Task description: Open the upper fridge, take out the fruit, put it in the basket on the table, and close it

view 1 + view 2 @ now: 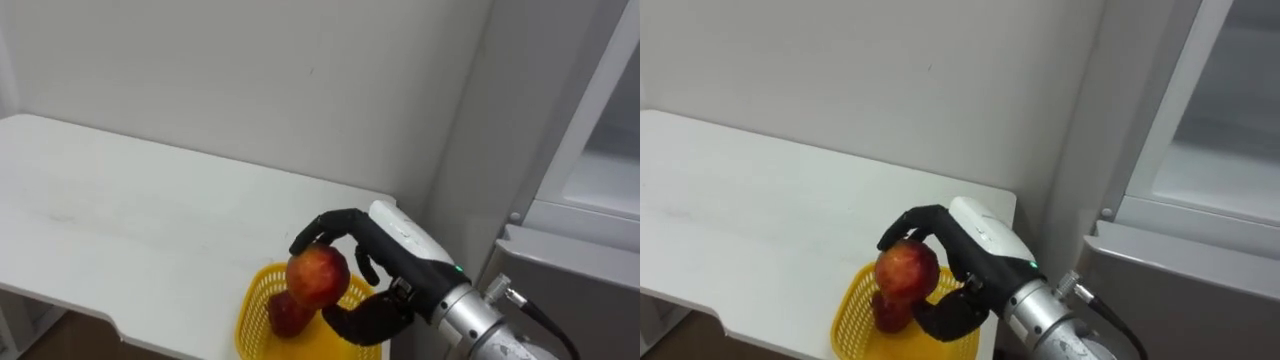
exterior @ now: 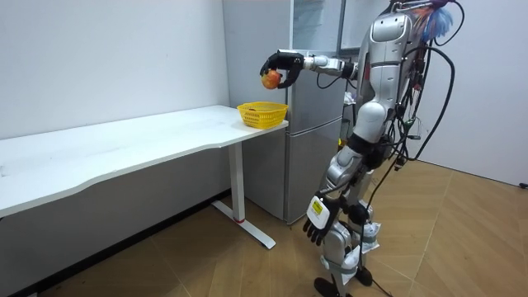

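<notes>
Red-yellow apple (image 1: 318, 277): held in the air, right over the basket and not touching it; this is the task's thing, clear of the fridge.
Right hand (image 1: 385, 250): comes in from lower right, fingers curled over the apple's top and far side, thumb hooked under it; firm wrap around the fruit.
Yellow basket (image 1: 255, 295): plastic mesh, sits on the table's near right corner, directly below the held apple.
Second apple (image 1: 287, 315): darker red, lies inside the basket, partly hidden by the held apple and the thumb.
White table (image 1: 150, 220): long top along the wall, bare apart from the basket; in the room view its end nearly meets the fridge.
Fridge (image 1: 560, 255): grey, just right of the table; upper compartment is open, pale inside visible at the eye views' right edge; lower door closed.
Left hand (image 2: 318, 221): hangs low beside the thigh, fingers loose and pointing down, nothing in it.
Robot stance: upright on the wooden floor (image 2: 462, 231), in front of the fridge, right arm stretched out level towards the table's end.
Wall (image 1: 300, 80): plain white, behind the table.
</notes>
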Controlling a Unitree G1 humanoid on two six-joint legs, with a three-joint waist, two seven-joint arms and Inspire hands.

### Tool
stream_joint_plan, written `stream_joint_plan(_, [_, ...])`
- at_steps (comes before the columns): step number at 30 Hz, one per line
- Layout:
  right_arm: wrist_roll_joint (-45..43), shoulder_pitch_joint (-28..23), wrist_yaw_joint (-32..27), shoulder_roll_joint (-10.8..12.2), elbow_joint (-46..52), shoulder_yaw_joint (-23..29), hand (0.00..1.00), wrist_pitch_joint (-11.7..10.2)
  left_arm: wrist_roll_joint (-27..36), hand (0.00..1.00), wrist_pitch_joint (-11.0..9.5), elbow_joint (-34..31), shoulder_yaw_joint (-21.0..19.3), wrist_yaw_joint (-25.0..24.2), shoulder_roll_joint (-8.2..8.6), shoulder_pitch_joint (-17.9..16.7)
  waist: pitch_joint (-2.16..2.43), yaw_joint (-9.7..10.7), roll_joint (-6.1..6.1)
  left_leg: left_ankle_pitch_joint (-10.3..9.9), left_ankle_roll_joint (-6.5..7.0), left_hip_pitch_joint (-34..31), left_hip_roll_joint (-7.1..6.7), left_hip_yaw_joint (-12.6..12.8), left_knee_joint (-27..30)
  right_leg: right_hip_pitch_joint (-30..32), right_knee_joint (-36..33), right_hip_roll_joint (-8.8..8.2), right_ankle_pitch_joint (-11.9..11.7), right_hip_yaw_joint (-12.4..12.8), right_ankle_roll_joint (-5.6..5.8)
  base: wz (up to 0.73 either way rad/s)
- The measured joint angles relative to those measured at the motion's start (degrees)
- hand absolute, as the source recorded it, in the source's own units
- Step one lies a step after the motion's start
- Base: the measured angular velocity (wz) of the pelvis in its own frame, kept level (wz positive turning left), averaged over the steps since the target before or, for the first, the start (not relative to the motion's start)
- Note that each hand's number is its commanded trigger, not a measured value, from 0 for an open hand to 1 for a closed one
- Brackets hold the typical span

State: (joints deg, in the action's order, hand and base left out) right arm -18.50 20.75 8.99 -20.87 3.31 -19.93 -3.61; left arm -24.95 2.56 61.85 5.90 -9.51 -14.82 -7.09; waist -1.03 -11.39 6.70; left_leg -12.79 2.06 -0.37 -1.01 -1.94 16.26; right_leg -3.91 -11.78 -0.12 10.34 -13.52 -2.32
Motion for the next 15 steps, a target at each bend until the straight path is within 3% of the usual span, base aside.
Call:
stream_joint_plan(8, [0.0,0.0,1.6,0.1,-0.1,-0.2,1.00,0.0,0.0,0.00,0.0,0.0,0.0,0.0,-0.04,0.0,0.19,0.0,0.27,0.0,0.01,0.0,-0.02,0.0,0.1,-0.1,0.0,-0.03,0.0,0.0,0.00,0.00])
stream_joint_plan(10, [0.0,0.0,1.8,0.1,-1.1,-1.1,0.07,0.0,0.4,0.00,0.0,0.0,0.0,-0.2,-0.22,0.0,0.25,0.0,0.36,0.0,0.00,0.1,-0.02,0.0,0.1,-0.2,0.1,-0.07,0.0,0.0,0.00,0.00])
stream_joint_plan(11, [0.1,0.0,1.9,0.1,-1.5,-1.4,0.00,0.0,0.4,0.00,0.0,-0.1,0.0,-0.2,-0.25,0.0,0.27,0.0,0.40,0.0,0.00,0.1,-0.02,0.0,0.1,-0.2,0.1,-0.12,0.0,0.0,0.00,0.00])
stream_joint_plan(15, [0.3,0.0,3.1,0.1,-4.0,-2.2,0.00,0.1,0.4,0.00,0.0,-1.0,0.0,-0.3,-0.27,0.1,0.27,0.0,0.49,0.0,0.02,-0.1,-0.11,-0.1,0.3,-0.1,0.2,-0.18,0.0,0.0,-0.02,0.00])
